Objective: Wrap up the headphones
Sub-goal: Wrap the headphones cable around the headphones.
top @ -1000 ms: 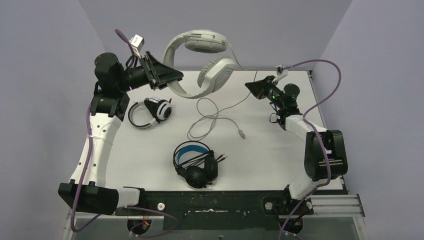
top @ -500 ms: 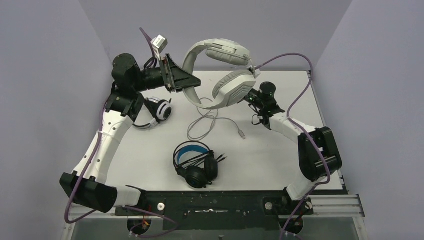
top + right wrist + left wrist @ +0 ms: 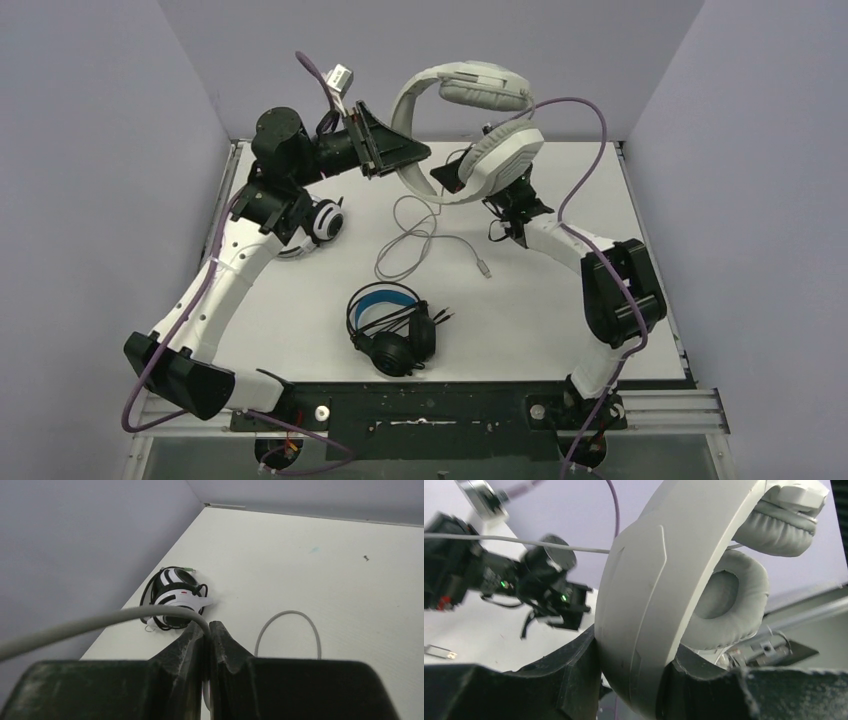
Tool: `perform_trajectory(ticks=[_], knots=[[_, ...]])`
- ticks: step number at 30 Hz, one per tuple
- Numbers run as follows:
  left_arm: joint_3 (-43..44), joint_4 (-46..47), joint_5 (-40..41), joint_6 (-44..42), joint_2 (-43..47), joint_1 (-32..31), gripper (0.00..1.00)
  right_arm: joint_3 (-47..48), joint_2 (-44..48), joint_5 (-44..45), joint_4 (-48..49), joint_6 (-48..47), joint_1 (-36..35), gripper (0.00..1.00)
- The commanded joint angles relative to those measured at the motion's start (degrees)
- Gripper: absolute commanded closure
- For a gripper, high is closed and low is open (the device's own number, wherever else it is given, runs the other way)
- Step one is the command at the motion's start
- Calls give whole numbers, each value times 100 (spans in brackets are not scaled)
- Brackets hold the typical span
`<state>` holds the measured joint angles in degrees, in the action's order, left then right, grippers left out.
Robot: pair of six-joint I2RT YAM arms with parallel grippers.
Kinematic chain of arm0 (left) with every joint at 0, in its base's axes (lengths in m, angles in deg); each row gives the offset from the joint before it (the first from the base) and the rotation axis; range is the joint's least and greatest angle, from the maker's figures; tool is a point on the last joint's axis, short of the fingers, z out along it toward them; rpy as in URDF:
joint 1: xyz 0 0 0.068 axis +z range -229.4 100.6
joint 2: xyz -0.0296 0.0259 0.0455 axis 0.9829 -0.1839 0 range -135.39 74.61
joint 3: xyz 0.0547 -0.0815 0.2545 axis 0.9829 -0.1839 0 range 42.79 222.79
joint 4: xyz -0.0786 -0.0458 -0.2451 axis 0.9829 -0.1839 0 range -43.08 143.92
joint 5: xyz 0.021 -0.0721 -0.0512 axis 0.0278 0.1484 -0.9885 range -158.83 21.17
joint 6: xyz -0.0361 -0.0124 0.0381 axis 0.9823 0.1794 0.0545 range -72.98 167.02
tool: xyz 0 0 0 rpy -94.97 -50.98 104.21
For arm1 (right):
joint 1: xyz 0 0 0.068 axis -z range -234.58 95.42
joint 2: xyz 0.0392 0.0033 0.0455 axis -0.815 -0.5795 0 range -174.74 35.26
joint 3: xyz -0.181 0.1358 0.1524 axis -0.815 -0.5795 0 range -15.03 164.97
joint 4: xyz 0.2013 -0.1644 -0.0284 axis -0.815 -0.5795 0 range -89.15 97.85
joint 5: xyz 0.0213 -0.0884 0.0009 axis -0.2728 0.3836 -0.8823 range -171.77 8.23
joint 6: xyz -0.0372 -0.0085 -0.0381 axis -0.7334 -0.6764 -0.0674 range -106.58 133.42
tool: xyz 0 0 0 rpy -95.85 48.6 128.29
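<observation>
Pale headset [image 3: 497, 152] aloft over far-centre of table [image 3: 560, 300], headband [image 3: 644, 605] wedged in left gripper [image 3: 395, 155], jaws part-way apart and pressed to both faces of the band, ear cups hanging free toward the right. Pale cable [image 3: 100, 622] pinched in right gripper [image 3: 450, 180], jaws closed tight on it just beside the lower cup. Remainder trailing down to loose loops [image 3: 418, 240] on the table, plug [image 3: 484, 268] at the end. Likely trouble: thin cable sliding through the closed fingers under tension; slack loops snagging the right arm or dragging toward black headset [image 3: 392, 325] nearer the front; smooth curved band twisting or slipping in the left grip if pulled sideways; purple arm lead [image 3: 572, 99] arching just beside the cups, apt to tangle with any winding. White headset with black centres [image 3: 318, 218] at left, under the left arm, open to a knock. No brand, label or legible writing anywhere; small red mark on that white headset, unreadable.
</observation>
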<state>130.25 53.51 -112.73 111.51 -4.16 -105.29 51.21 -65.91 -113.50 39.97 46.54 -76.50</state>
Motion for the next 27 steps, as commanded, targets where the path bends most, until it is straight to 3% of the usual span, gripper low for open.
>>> perform_trajectory(ticks=[1,6,8,17,22,27], knots=[[-124,856,1561,11,197,18,100,-303,292,411,571,225,-492,97],[-218,825,2870,-86,253,31,100,-1586,905,1154,2016,558,-953,96],[-243,696,3468,-162,271,27,100,-1697,1143,1249,1892,412,-1145,96],[-332,280,5644,-1200,174,87,100,-1534,2489,1645,-1105,-838,-2260,100],[-425,244,5925,-1604,-3,316,100,-1380,3257,2097,-2301,-1302,-2711,100],[-328,263,5815,-2404,-247,493,100,-744,3659,1820,-3701,-1888,-2867,100]])
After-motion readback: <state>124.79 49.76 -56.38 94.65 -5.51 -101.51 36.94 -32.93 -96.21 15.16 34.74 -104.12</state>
